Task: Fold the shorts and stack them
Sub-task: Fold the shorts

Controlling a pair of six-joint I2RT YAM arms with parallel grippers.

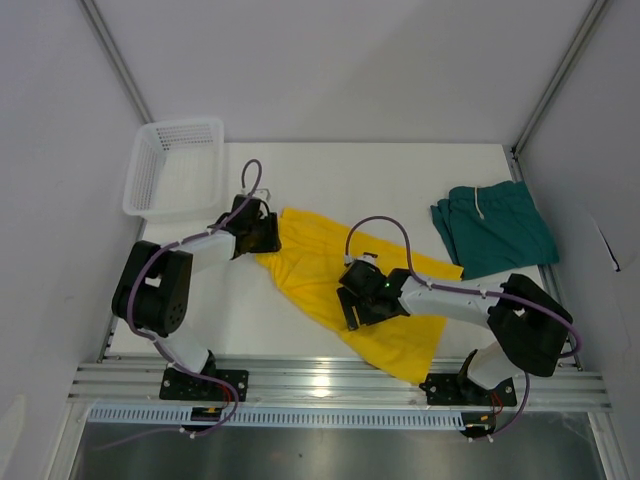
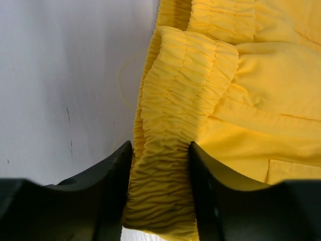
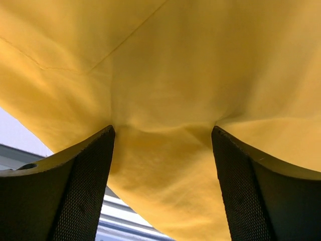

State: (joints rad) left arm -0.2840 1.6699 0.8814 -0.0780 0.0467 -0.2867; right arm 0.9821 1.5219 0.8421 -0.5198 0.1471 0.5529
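Yellow shorts lie spread in a long diagonal across the middle of the white tabletop, running from about ten o'clock down to five o'clock in the overhead view. We see bright, smooth cloth with soft creases, a stitched seam line, and a gathered elastic waistband at the ten o'clock end, folded over on itself. The lower end reaches the tabletop's near edge by the metal rail.

Next in size, the dark teal-green shorts sit folded at two o'clock, right beside the yellow pair, with a white drawstring showing on top.

At ten o'clock, a white mesh basket overhangs the far left corner.

Our left tool sits at the waistband end; its two dark fingers stand on either side of the ruched band and press against it, clamped on the yellow shorts. Our right tool is over the middle of the same pair, its jaws set wide with a bunched fold of yellow cloth between them, touching both pads; we cannot tell whether that fold is truly gripped.
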